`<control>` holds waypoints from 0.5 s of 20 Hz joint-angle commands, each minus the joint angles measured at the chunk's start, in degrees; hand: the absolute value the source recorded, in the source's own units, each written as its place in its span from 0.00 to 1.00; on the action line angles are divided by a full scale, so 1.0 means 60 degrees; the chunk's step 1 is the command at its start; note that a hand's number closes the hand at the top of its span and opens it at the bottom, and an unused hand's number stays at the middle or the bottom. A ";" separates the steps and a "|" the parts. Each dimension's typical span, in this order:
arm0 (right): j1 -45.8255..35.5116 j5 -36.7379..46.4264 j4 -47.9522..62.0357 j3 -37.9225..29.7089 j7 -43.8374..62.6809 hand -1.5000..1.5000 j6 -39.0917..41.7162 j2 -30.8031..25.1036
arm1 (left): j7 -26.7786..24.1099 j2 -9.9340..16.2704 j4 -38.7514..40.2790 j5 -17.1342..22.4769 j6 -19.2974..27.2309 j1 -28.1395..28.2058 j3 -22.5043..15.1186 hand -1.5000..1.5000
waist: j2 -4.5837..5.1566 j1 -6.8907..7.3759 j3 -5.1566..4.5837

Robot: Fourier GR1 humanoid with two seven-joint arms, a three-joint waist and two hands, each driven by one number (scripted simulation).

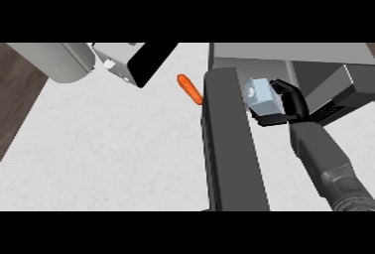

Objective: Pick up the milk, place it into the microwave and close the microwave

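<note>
The milk (pixel 261 97), a small pale blue and white carton, is held in my right hand (pixel 291 103), whose black fingers curl round its right side and bottom. Hand and carton hover just right of the top end of the microwave door (pixel 228 149), in front of the microwave's opening (pixel 315 74). The door is a long dark slab swung open toward me. The grey microwave body (pixel 293 51) fills the upper right. My right forearm (pixel 330 163) runs up from the lower right. My left hand shows nowhere.
An orange carrot (pixel 190 89) lies on the white counter (pixel 110 149) just left of the door's far end. A light grey rounded object (pixel 55 60) and a pale box with a black face (pixel 139 62) sit at the top left. Dark wood floor (pixel 15 94) borders the counter's left edge.
</note>
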 commanded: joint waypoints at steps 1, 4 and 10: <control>-0.0533 0.0129 0.0353 0.0006 0.0307 1.00 -0.0364 -0.0048 | 0.0119 0.0034 -0.0444 0.0718 -0.0069 -0.0092 -0.0066 0.00 | 0.0067 0.0184 0.0008; -0.1062 0.0187 0.0498 0.0010 0.0822 1.00 -0.0280 -0.0366 | 0.0256 0.0508 -0.0314 0.0820 -0.0063 -0.0458 0.0258 0.00 | 0.0145 0.0309 0.0014; -0.1506 0.0712 0.0479 0.0311 0.1041 1.00 -0.2329 -0.0406 | 0.0011 0.0356 0.0001 0.0568 0.0072 -0.1198 0.0056 0.00 | 0.0298 0.0538 0.0012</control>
